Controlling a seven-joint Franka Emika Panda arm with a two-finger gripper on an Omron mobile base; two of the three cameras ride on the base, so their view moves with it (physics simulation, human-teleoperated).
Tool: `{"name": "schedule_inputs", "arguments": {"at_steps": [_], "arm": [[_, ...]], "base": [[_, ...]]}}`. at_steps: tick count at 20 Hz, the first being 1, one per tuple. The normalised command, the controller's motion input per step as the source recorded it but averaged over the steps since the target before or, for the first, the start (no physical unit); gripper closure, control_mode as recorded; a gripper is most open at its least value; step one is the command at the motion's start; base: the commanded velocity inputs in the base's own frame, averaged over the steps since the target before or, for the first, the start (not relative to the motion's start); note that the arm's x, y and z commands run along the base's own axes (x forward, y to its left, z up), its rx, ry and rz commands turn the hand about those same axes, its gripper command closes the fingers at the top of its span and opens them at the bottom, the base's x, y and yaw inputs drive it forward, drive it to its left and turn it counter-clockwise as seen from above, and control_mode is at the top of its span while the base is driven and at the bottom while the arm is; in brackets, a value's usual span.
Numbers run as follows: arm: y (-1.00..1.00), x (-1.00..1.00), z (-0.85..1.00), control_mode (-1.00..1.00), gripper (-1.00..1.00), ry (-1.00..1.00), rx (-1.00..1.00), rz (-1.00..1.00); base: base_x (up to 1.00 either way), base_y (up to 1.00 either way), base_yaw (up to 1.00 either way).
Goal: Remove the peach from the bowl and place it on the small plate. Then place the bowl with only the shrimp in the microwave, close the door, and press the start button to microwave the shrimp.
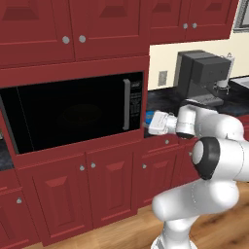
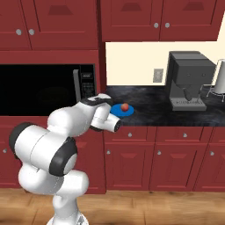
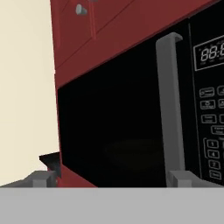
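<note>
Microwave [image 1: 73, 114] sits built into the red cabinetry, its wide black glass door [image 1: 68, 115] shut flush against the front, with the long vertical grey bar handle [image 1: 126, 103] at the door's right edge and the narrow control panel strip [image 1: 136, 99] just beyond it. In the hand view the handle [image 3: 169, 105] runs up the frame beside the panel [image 3: 210, 109], where a pale digital display reads something like "88:8" and rows of small pale buttons sit below; their lettering is too small to read. No brand name can be made out on the microwave. A faint round shape shows through the dark glass, too dim to tell apart as bowl or turntable. The pincer [image 3: 111, 178] stands wide, its two small tips apart at the bottom of the hand view and holding nothing, facing the door near the handle. In the right base view the peach [image 2: 125, 107] rests on the small plate [image 2: 121, 110], bright blue, on the dark worktop [image 2: 158, 110] just right of the microwave and partly behind the white arm. A grey coffee machine [image 2: 188, 81] stands farther right on the same worktop, well apart from the plate, with a pale wall outlet [image 2: 158, 75] beside it on the cream wall.
</note>
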Motion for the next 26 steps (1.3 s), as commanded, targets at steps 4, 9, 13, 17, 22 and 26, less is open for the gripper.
{"name": "schedule_inputs", "arguments": {"at_steps": [4, 9, 13, 17, 22, 26], "arm": [[-0.05, 0.01, -0.14, -1.0, -1.0, 0.0, -0.01, 0.0], [0.0, 0.13, -0.09, -1.0, -1.0, 0.0, 0.0, 0.0], [0.0, 0.2, 0.0, -1.0, -1.0, 0.0, 0.0, 0.0], [0.0, 0.2, -0.08, -1.0, -1.0, 0.0, 0.0, 0.0], [0.0, 0.19, -0.14, -1.0, -1.0, 0.0, 0.0, 0.0], [0.0, 0.25, -0.12, -1.0, -1.0, 0.0, 0.0, 0.0]], "base": [[0.0, 0.0, 0.0], [0.0, 0.0, 0.0], [0.0, 0.0, 0.0], [0.0, 0.0, 0.0], [0.0, 0.0, 0.0], [0.0, 0.0, 0.0]]}}
